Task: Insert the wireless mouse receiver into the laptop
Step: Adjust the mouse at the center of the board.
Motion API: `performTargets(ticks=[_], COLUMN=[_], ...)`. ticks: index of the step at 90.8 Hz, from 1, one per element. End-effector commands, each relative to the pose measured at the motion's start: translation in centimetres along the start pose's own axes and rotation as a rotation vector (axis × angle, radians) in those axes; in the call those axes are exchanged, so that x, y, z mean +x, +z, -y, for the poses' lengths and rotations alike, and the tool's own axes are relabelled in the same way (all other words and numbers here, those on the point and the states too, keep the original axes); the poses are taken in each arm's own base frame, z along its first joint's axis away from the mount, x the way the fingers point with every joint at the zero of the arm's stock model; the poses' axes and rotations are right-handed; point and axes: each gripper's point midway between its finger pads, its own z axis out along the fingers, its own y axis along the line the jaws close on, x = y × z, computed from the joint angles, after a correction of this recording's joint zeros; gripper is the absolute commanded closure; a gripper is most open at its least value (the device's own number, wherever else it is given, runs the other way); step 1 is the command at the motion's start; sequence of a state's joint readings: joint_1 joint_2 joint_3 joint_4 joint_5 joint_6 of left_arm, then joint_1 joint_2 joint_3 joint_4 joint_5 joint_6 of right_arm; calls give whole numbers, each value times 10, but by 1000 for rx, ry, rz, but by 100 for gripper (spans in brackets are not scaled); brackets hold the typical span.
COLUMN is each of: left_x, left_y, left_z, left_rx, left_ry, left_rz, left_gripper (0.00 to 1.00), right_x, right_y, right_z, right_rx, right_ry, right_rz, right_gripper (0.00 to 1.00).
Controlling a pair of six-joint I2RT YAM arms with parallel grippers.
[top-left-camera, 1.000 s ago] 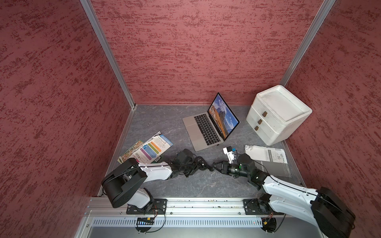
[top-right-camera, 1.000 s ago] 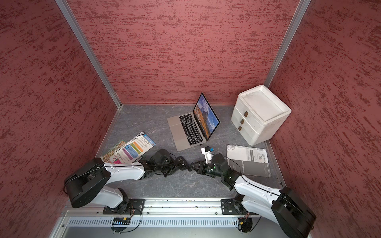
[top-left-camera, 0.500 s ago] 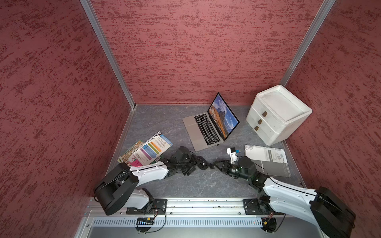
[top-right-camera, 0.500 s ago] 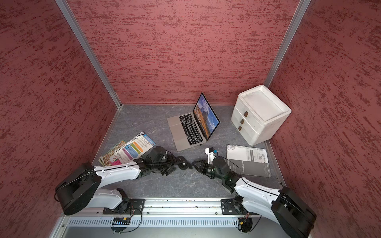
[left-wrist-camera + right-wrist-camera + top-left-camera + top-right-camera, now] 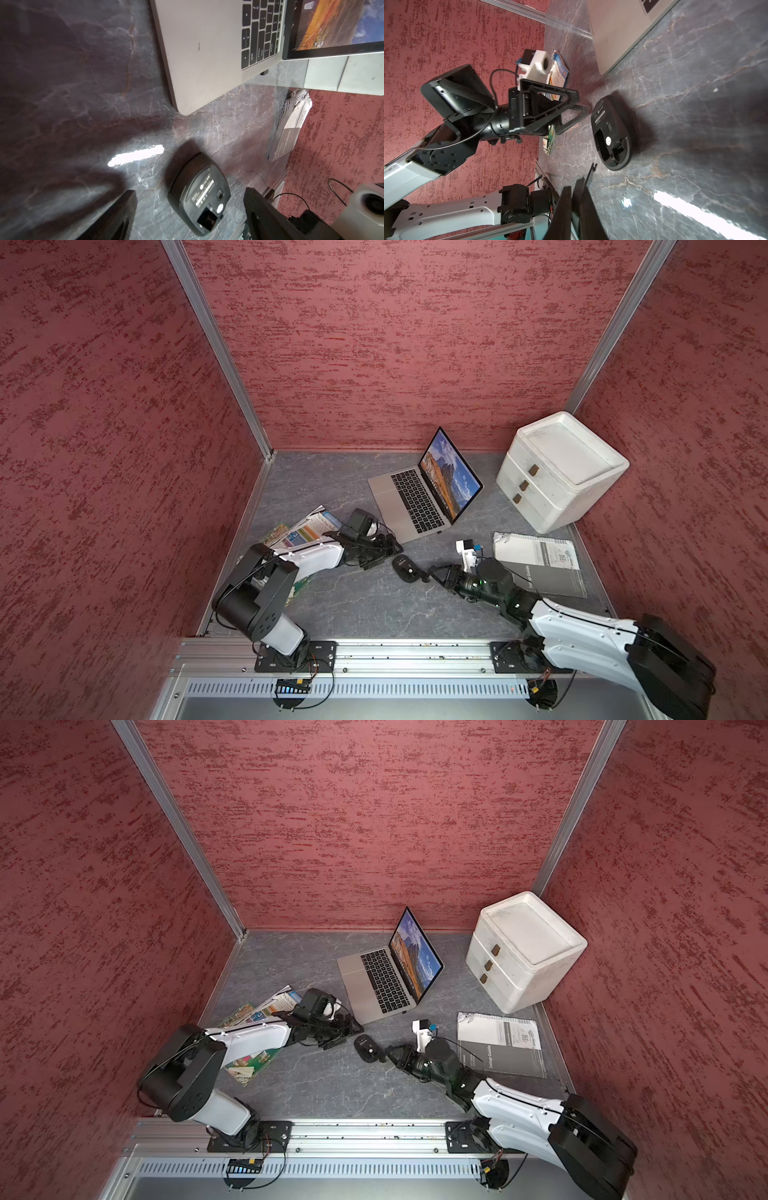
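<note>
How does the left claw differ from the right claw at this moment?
The left claw is open, its fingers wide apart; the right claw is shut, its fingers pressed together. The left claw holds nothing; whether the right claw pinches something thin, I cannot tell. The left claw is close to the laptop corner, the right claw nearer the grey booklet. Both hang low beside the upturned mouse, on opposite sides.

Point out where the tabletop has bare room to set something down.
Bare: back-left corner, between wall and laptop; front strip, between mouse and rail. Narrow: gap between laptop and drawer unit. Crowded: the middle, where left tool and right tool flank the mouse, magazines and setup guide beside them.
</note>
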State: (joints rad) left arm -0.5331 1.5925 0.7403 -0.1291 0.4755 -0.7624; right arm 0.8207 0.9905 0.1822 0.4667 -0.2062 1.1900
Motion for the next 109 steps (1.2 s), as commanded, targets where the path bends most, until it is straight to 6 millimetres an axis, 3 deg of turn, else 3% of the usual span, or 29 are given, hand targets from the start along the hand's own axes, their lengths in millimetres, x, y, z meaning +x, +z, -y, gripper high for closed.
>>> performTargets(ticks=[1, 20, 43, 64, 77, 94, 109], left_x=[-9, -23, 10, 26, 41, 62, 66], left_y=[8, 22, 22, 15, 16, 8, -3], left_z=[16, 28, 31, 39, 33, 26, 15], left_rx=[58, 97, 136, 145, 130, 99, -88], left_ry=[95, 133, 78, 70, 86, 291, 566], left_rz=[0, -17, -100, -107, -134, -141, -80], left_gripper=[14, 14, 14, 15, 14, 4, 0], right_x=[-7, -6, -6, -5, -5, 3, 2], right_y=[-2, -4, -11, -17, -18, -17, -16], right_z=[-7, -5, -1, 1, 5, 0, -5], right_rx=[2, 12, 47, 79, 95, 41, -30], right_ry=[-7, -17, -44, -77, -105, -153, -152], right_rz=[34, 31, 34, 28, 20, -127, -284], right_gripper=[100, 100, 100, 100, 100, 100, 100])
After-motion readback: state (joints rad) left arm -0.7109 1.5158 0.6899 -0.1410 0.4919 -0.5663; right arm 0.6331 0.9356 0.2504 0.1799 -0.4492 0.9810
